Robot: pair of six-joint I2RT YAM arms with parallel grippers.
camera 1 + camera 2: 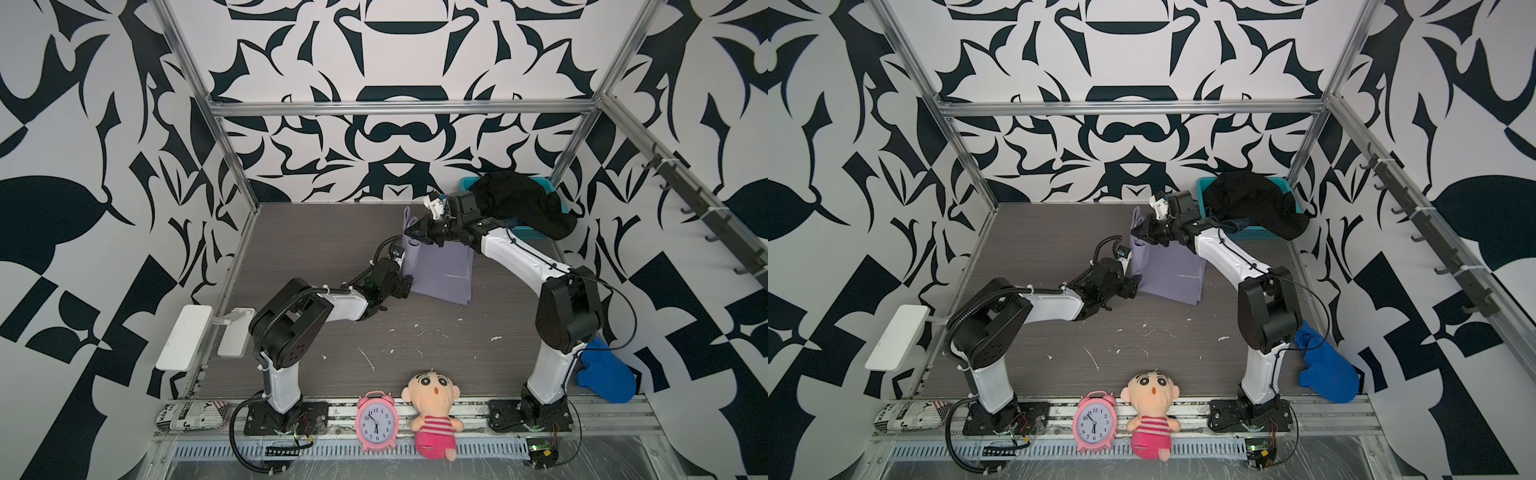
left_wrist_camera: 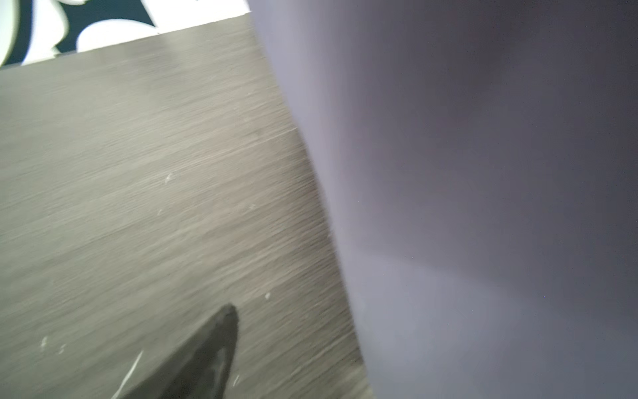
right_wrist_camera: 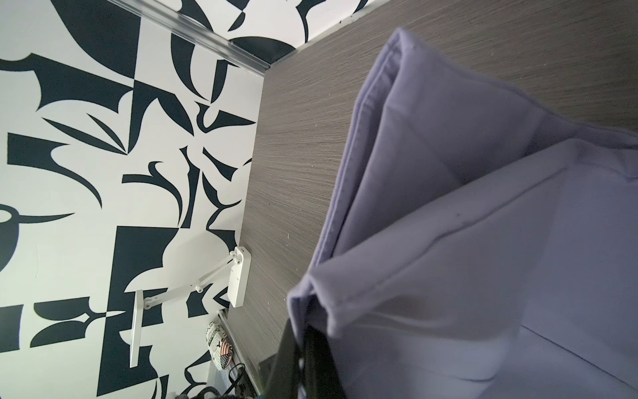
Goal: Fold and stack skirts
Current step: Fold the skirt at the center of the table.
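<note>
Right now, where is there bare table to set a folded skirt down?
Free: the far-left tabletop between the side frame and the lavender skirt; the near middle beyond the clock and doll. Crowded: far-right corner, with basket, black skirt and right gripper holding up the lavender skirt. Blue cloth lies near-right.

The lavender skirt [image 1: 444, 270] [image 1: 1171, 270] lies folded into a rough rectangle mid-table on the grey tabletop [image 1: 332, 249]. Its far-left edge is drawn up in stitched layers [image 3: 483, 241] and pinched by the right gripper [image 1: 411, 232]. The black skirt [image 1: 523, 203] [image 1: 1254, 203] is heaped, crumpled, over the teal basket [image 1: 467, 181] at the far right corner.
</note>
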